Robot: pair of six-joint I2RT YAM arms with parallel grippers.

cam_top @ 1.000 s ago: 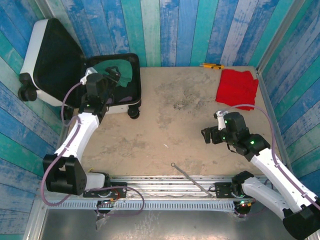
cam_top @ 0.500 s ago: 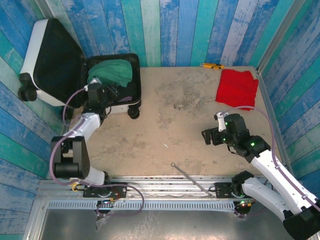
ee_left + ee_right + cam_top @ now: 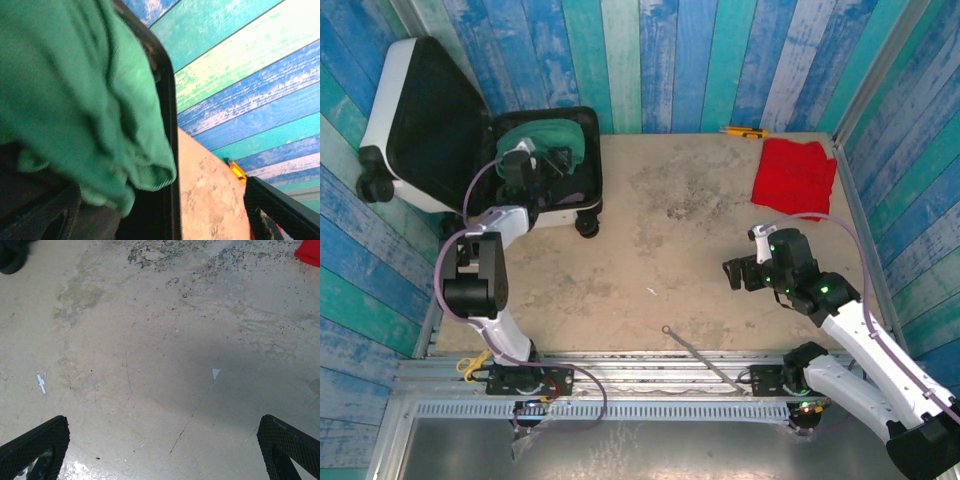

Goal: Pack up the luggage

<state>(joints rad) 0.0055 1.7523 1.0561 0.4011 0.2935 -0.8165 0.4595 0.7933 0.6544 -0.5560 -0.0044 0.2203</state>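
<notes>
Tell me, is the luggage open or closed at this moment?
Open. The lid of the luggage is raised, leaning toward the plank wall and showing its black inside. A green garment lies in the lower half.

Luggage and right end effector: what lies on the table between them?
Nothing: bare stained table separates luggage from right end effector in the top external view.

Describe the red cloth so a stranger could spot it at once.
Find the sandy table between blue plank walls and look to its far right corner. The red cloth lies there on the tabletop; the green cloth sits inside the white suitcase.
</notes>
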